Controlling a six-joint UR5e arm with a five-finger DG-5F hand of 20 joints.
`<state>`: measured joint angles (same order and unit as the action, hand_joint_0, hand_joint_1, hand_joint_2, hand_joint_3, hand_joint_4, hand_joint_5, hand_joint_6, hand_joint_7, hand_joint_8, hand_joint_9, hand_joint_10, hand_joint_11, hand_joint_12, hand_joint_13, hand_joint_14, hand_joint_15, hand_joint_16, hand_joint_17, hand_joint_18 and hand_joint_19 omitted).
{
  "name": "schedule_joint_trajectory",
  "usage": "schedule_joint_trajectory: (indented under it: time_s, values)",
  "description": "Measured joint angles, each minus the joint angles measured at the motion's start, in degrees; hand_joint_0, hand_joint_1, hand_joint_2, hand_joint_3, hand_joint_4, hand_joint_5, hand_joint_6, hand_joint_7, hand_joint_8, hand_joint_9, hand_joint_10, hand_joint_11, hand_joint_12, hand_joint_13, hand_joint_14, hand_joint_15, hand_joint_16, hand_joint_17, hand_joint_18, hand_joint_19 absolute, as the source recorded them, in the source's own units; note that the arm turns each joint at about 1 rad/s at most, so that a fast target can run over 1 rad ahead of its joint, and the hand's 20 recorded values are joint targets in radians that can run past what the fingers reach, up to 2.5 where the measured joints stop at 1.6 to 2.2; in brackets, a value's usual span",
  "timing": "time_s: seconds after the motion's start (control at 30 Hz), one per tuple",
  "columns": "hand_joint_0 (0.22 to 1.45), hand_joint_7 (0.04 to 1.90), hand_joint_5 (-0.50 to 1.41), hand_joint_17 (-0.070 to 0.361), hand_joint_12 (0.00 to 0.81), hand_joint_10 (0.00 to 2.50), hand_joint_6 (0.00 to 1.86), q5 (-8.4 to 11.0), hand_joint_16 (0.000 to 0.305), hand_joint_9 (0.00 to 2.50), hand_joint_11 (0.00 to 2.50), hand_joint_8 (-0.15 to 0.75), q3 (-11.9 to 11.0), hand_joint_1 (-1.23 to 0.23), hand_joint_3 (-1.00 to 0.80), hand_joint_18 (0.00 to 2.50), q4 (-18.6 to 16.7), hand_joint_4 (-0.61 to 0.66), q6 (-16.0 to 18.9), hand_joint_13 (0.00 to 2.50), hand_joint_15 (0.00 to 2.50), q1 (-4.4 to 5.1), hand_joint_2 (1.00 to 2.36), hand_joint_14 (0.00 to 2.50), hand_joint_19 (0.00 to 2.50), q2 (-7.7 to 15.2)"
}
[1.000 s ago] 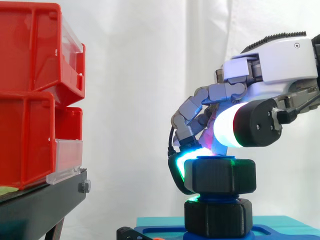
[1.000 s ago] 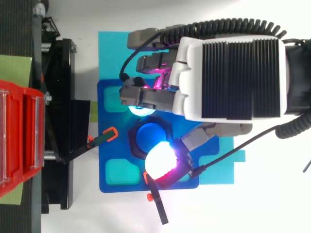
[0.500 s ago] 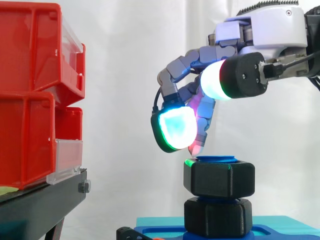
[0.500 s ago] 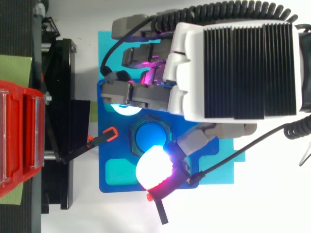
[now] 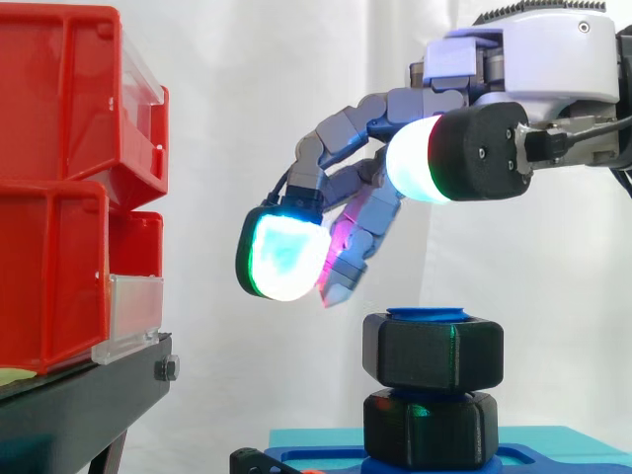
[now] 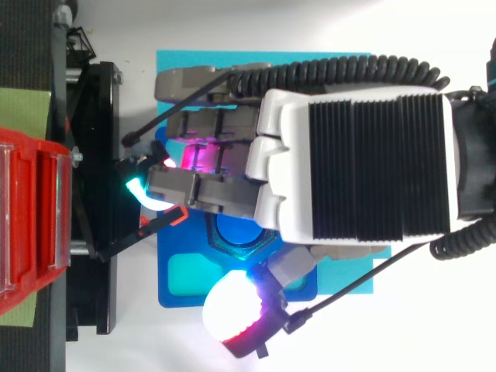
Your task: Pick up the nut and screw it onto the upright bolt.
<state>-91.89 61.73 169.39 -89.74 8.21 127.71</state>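
Observation:
A black hexagonal nut (image 5: 433, 349) sits on the blue upright bolt (image 5: 426, 314), above a second black nut (image 5: 431, 428) at the bolt's foot. From above, the bolt's blue top (image 6: 236, 231) and a bit of the nut's rim show under the hand. My hand (image 5: 513, 99) hovers above the nut, clear of it. Its fingers (image 5: 341, 138) are stretched out and relaxed, holding nothing. In the top view the hand (image 6: 349, 167) covers most of the blue base plate (image 6: 174, 298).
Red bins (image 5: 69, 188) stand stacked on a black stand (image 5: 79, 405) at the left. The blue plate lies on a cyan mat (image 6: 178, 70). Black clamps with orange tips (image 6: 167, 221) hold the plate near the stand.
The hand let go of the nut, rose off it and moved left toward the bins, its fingers uncurling. The nut stays on the bolt.

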Motion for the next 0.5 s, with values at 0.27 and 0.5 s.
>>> schedule_joint_trajectory:
  time_s: [0.27,0.5]
  values:
    - [0.5,0.68,-0.1,0.056,0.226,0.0,0.5,0.92,0.025,0.67,0.0,0.199,0.38,-0.14,-0.5,0.27,-0.36,0.2,0.23,0.59,0.0,0.9,1.0,0.0,0.0,0.03]
    - [0.5,0.76,-0.09,0.057,0.233,0.0,0.5,1.32,0.025,0.64,0.0,0.203,0.77,-0.13,-0.5,0.27,0.12,0.21,0.28,0.59,0.0,1.31,1.0,0.0,0.0,0.02]
